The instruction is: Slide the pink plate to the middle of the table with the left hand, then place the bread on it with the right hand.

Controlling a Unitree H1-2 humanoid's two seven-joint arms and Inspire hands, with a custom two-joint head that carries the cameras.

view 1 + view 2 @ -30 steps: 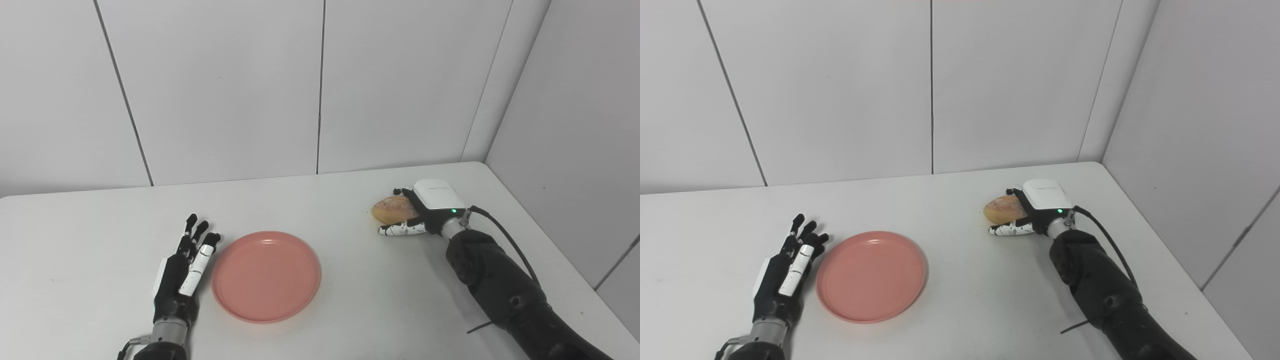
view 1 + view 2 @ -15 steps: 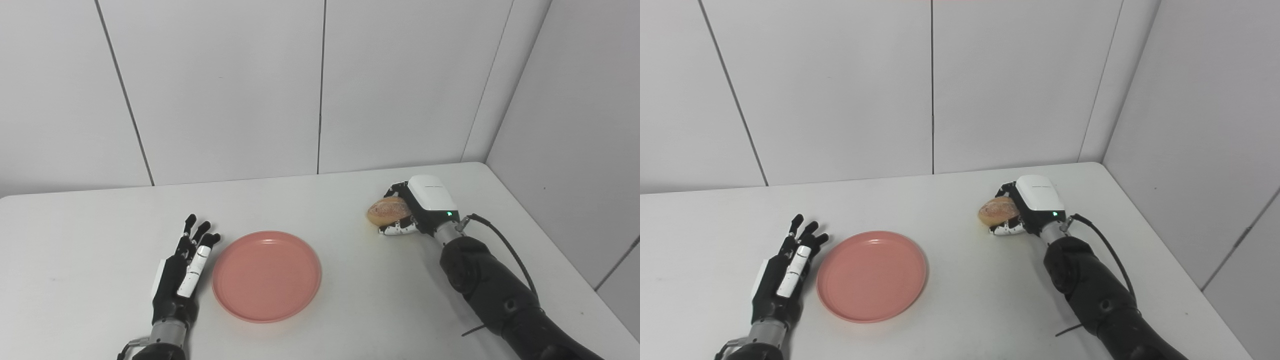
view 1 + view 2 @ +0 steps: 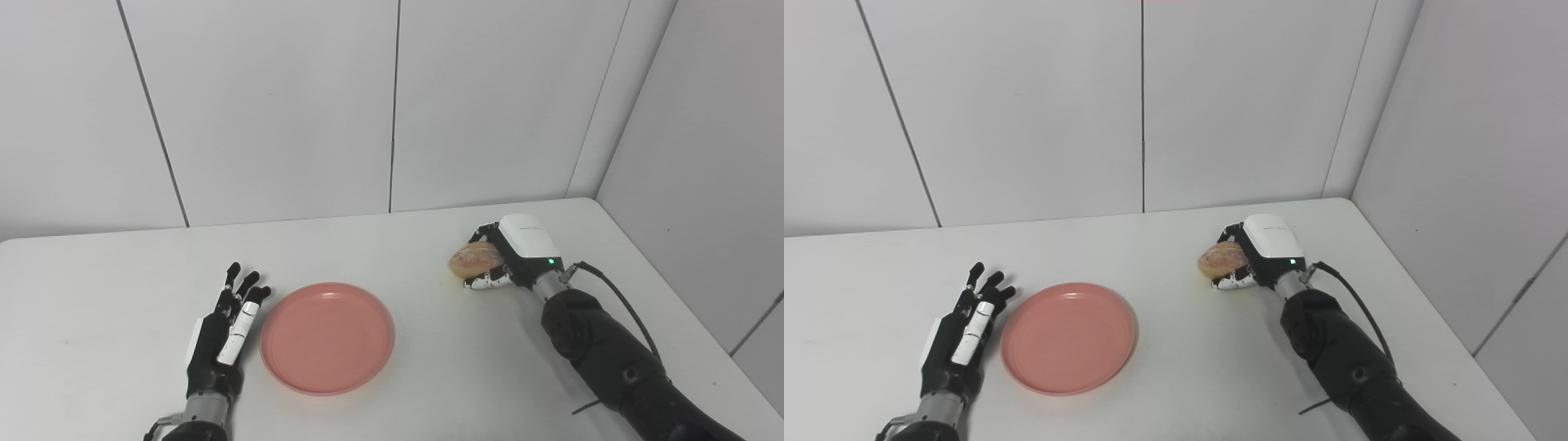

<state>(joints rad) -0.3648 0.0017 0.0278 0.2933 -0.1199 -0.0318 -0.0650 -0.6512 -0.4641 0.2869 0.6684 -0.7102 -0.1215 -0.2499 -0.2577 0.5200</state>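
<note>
The pink plate (image 3: 326, 337) lies flat on the white table (image 3: 392, 245), near its middle and toward the front. My left hand (image 3: 223, 334) rests open just left of the plate, fingers straight and apart, close to the rim; whether they touch it I cannot tell. At the right, my right hand (image 3: 511, 254) is shut on the brown bread roll (image 3: 470, 259), fingers curled round its far side and thumb along its near side. The bread sits low over the table, well right of the plate.
White wall panels stand behind the table and along its right side. The table's right edge (image 3: 680, 312) runs close past my right arm. A black cable (image 3: 618, 294) loops off the right wrist.
My right hand's fingers have closed around the bread and shifted it slightly left. The left hand and the plate have stayed where they were.
</note>
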